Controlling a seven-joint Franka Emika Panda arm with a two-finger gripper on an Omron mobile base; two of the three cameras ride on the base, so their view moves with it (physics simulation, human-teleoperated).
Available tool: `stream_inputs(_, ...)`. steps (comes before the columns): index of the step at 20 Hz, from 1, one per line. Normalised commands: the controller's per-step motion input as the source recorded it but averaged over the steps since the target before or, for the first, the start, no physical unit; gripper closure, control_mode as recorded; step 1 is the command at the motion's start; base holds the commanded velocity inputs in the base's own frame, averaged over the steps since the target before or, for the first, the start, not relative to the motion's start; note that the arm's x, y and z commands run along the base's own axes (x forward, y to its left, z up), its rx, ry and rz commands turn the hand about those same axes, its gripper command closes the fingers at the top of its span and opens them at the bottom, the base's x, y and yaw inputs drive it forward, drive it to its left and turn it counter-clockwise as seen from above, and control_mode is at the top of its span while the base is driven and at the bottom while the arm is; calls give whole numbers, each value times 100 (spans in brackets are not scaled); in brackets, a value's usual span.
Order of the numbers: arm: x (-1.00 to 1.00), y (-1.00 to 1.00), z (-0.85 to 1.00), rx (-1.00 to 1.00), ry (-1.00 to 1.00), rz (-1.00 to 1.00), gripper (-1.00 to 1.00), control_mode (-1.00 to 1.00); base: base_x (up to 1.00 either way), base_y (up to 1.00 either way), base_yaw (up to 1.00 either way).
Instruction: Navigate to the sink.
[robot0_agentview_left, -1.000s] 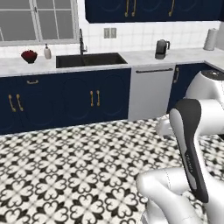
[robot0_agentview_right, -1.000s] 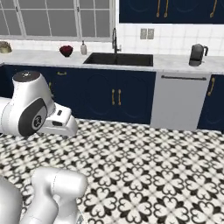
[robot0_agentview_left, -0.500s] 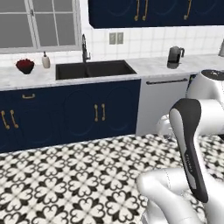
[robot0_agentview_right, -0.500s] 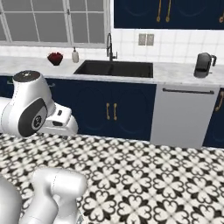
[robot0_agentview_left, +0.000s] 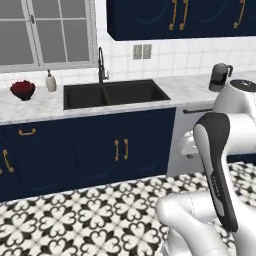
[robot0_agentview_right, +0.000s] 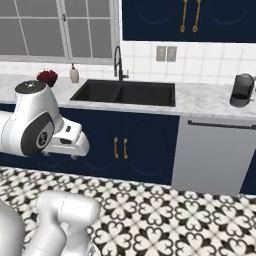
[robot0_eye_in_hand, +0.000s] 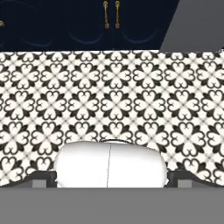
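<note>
Left base view puts the sink (robot0_agentview_left: 116, 93) ahead, slightly left, long axis along the desk (robot0_agentview_left: 185, 89); my hand is spread.

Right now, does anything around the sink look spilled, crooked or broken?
Nothing stands out. The sink sits level in the counter, the faucet stands upright, the cabinet doors are shut, and the tiled floor looks clean.

Open floor (robot0_eye_in_hand: 113, 87) before sink (robot0_agentview_left: 114, 93); faucet (robot0_agentview_left: 101, 64) behind.
</note>
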Motion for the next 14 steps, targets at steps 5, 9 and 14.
stream_inputs(5, 0, 0, 0, 0, 0, 0, -100, 100, 100, 0, 0)
stream_inputs(9, 0, 0, 0, 0, 0, 0, -100, 100, 100, 0, 0)
stream_inputs(14, 0, 0, 0, 0, 0, 0, -100, 100, 82, 0, 0)
